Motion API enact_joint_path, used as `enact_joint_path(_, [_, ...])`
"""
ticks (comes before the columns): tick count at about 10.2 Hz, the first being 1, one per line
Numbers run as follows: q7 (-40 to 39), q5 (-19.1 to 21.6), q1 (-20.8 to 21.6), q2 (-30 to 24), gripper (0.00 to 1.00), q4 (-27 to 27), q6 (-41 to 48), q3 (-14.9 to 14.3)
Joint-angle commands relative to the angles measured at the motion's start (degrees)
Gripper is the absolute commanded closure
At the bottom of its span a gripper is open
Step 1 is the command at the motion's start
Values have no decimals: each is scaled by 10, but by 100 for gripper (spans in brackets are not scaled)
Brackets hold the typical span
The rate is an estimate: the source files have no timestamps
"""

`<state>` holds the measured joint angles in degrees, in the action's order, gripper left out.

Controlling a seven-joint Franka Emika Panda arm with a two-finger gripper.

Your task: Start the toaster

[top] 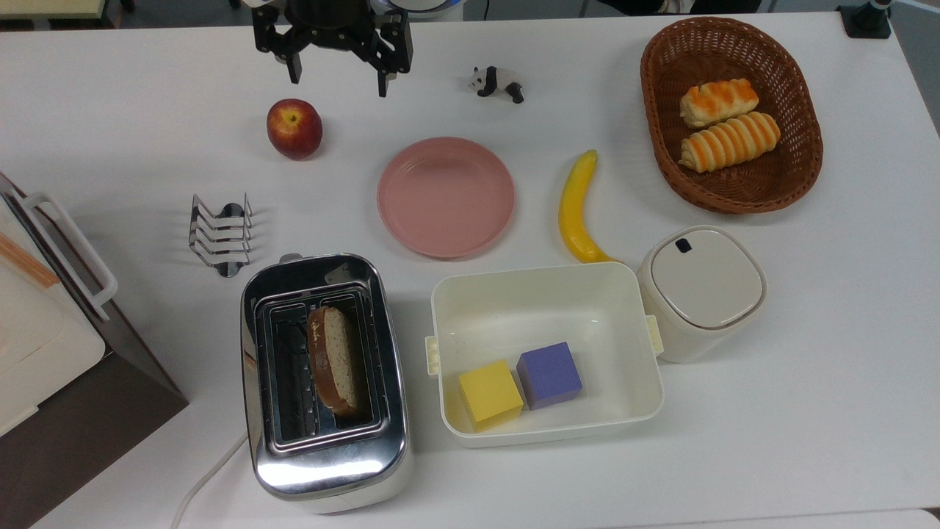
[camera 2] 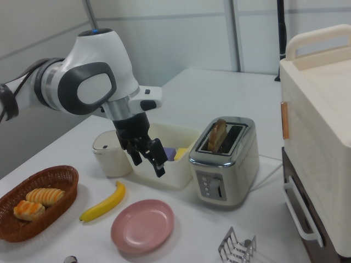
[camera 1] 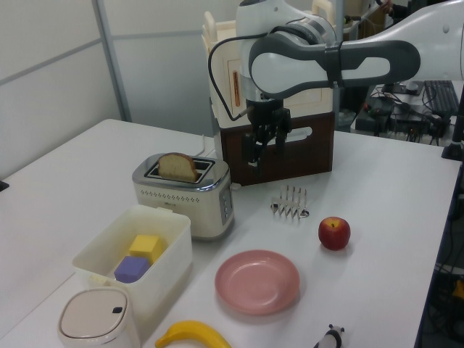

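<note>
White tabletop spread under my claw [top: 338, 77], which hung with fingers parted and nothing between them. From it, the toaster [top: 323, 382] stood well apart toward the top view's bottom edge, a bread slice [top: 334, 360] upright in one slot.

Nothing in the room carried writing I could read. The toaster [camera 2: 224, 163] had a few small marks on its cream end panel beside the lever, too tiny to make out as letters or numbers. The white-and-brown box appliance [camera 2: 318, 137] bore only a plain orange strip, without words on it.
</note>
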<state>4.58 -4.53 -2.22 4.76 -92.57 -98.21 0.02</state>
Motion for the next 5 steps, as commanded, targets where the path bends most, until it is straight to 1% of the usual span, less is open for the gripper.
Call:
enact_joint_path(1, [-22, 27, -6, -18, 0, -15, 9, 3])
enact_joint_path(5, [-22, 27, -2, -17, 0, -15, 8, 4])
